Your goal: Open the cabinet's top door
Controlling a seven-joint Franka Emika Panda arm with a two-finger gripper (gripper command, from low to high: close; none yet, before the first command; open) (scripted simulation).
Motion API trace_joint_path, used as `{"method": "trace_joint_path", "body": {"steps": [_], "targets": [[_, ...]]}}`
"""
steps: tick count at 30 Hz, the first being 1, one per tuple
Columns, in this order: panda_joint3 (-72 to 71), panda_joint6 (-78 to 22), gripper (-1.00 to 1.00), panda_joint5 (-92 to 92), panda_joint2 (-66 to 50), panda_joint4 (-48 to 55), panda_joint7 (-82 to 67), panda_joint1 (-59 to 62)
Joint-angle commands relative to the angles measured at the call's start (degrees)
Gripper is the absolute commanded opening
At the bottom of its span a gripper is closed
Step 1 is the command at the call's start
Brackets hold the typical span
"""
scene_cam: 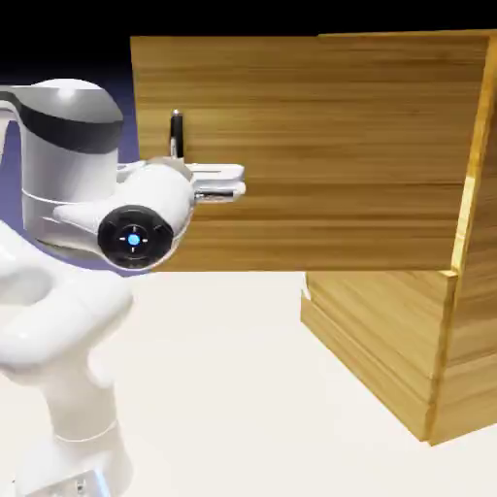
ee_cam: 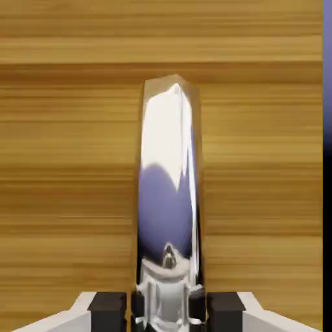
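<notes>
door [scene_cam: 311, 155] swung well out from cabinet [scene_cam: 476, 369]; gripper [ee_cam: 166, 311] pinching handle [ee_cam: 167, 194]. opening looks mostly done; left: perhaps slight further pull, release.

The arm [scene_cam: 73, 320] has glossy white, rounded links. A black band crosses 1 link near the top, and 1 black disc [scene_cam: 135, 238] bears a blue light with small white marks.

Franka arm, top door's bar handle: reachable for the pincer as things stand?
Looks like yes. The bar handle already stands between the fingertips of the pincer, which looks closed on it. The top door is swung out from the cabinet, and nothing visible blocks the way.
</notes>
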State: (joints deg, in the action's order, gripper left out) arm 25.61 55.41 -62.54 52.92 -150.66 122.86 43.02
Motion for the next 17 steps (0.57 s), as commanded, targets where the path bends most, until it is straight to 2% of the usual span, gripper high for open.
{"method": "trace_joint_path", "body": {"steps": [1, 17], "targets": [[1.4, -1.2, -1.0, 1.3, -2.1, 1.7, -1.1, -1.2], [23.1, -24.4, -1.0, 15.1, -34.8, 32.0, -20.2, -21.1]]}}
